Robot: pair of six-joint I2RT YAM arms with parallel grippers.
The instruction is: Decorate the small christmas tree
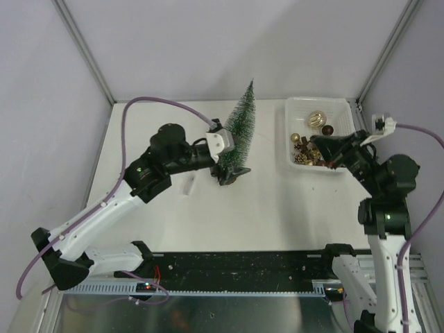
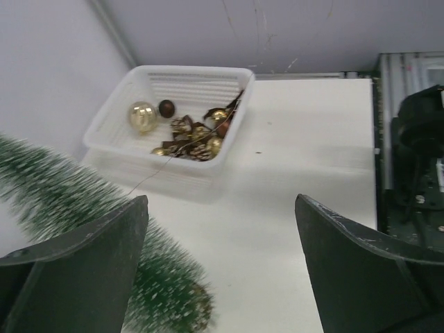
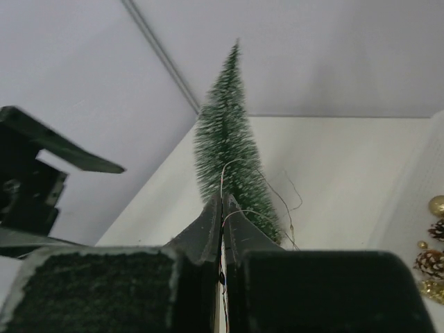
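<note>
The small christmas tree, frosted dark green, stands at mid-table; its base is mostly hidden by my left gripper. In the left wrist view the tree is blurred and lies against the left finger. That gripper is open, with a wide gap to the other finger. My right gripper hovers over the basket's near-left corner. Its jaws are shut on a thin wire that loops toward the tree.
A white mesh basket at the back right holds gold balls, pinecones and a brown ornament. A small white piece lies on the table left of the tree. Walls and metal posts close off the back and both sides.
</note>
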